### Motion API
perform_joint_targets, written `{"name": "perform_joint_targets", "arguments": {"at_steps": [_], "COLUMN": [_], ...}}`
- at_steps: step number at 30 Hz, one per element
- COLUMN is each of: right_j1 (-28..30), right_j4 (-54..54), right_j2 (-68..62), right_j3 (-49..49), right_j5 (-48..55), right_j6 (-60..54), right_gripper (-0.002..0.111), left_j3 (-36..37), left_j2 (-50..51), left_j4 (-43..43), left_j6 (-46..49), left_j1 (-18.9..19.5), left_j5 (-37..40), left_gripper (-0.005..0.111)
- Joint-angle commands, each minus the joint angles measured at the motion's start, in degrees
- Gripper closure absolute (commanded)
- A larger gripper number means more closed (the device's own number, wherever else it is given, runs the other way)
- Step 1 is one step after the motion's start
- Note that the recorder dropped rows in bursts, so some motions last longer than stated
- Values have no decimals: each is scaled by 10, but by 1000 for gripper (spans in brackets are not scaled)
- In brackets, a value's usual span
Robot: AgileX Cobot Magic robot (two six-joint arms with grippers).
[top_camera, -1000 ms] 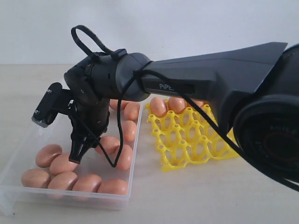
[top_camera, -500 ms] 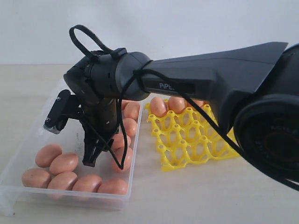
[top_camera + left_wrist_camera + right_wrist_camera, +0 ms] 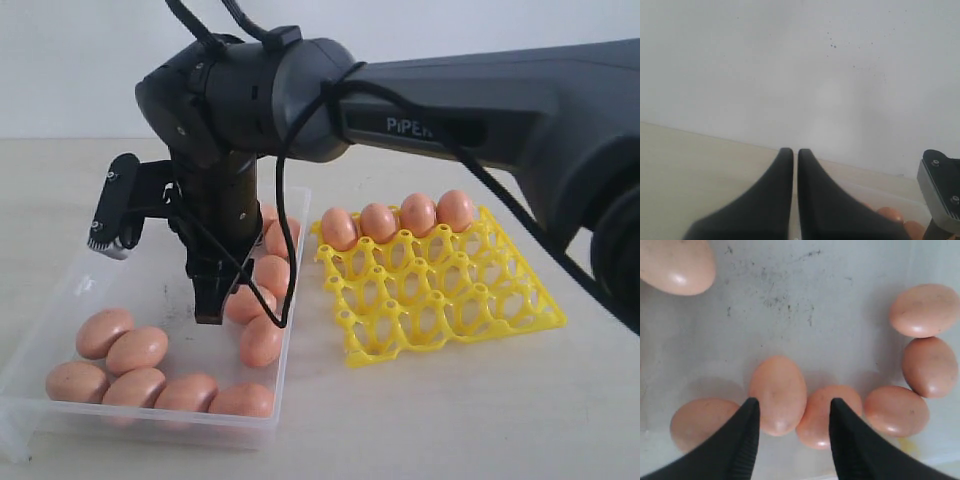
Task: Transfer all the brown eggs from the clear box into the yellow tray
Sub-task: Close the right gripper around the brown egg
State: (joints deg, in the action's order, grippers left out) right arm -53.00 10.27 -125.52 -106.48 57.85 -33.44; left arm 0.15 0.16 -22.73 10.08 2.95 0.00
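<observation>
Setting: robot test bench, most likely a lab. Evidence: a bare, pale wood-grain tabletop set against a plain white wall. A black robot arm lettered "PiPER" works over it. Props on the table: a clear box of brown eggs and a yellow tray. The box floor is scuffed with dark specks.

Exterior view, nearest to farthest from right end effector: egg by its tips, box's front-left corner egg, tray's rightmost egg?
1. Egg beside the right end effector, just right of it.
2. Front-left corner egg, far left.
3. Rightmost tray egg, far right, back row.
</observation>
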Motion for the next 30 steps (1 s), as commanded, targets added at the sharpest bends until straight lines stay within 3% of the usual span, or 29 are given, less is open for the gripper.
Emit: {"name": "perform_joint_targets", "arguments": {"at_steps": [1, 7, 30], "right_j1": [21, 48, 51], "right_j4": [-31, -135, -123], "right_j2": [-10, -20, -91], "right_j3": [-1, -1, -1], "right_j5": [8, 26, -22], "right_j6": [-38, -100, -121], "right_gripper": [69, 69, 69], "left_j3": [-2, -2, -2], "left_j2": [-2, -2, -2], "left_j4": [-3, -3, -3], "left_j6": [3, 3, 3], "left_j1": [-2, -2, -2], "left_j5": [0, 0, 0], "left_gripper": [103, 103, 103]}}
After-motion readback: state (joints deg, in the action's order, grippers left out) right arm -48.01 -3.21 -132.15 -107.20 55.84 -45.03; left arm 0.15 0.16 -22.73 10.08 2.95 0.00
